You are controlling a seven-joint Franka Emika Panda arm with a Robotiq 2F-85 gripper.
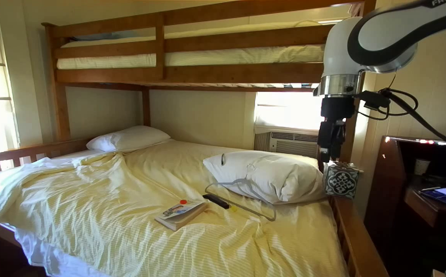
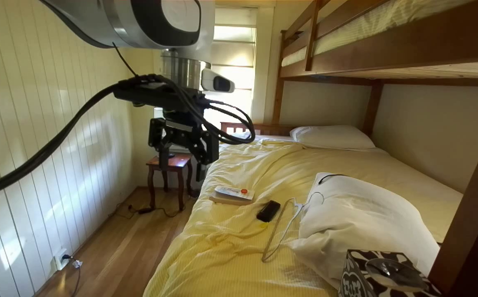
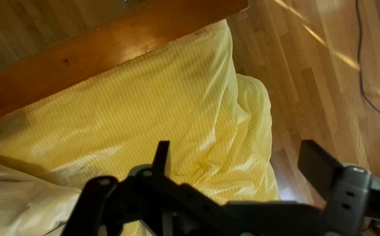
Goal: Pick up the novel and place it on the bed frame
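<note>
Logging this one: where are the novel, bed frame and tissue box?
Novel (image 1: 178,213), in an exterior view: its cover.
Bed frame (image 1: 242,73), in an exterior view: upper bunk's bottom rail.
Tissue box (image 1: 340,184), in an exterior view: patterned side face.

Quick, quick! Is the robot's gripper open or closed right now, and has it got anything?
Gripper: wide open, holding nothing.

Site: home bedroom; evidence: bunk bed frame (image 1: 207,74); on its lower level, yellow bedding (image 1: 130,196) and white pillows (image 1: 284,165); behind it, window (image 1: 288,110) with air conditioner (image 1: 296,144)
</note>
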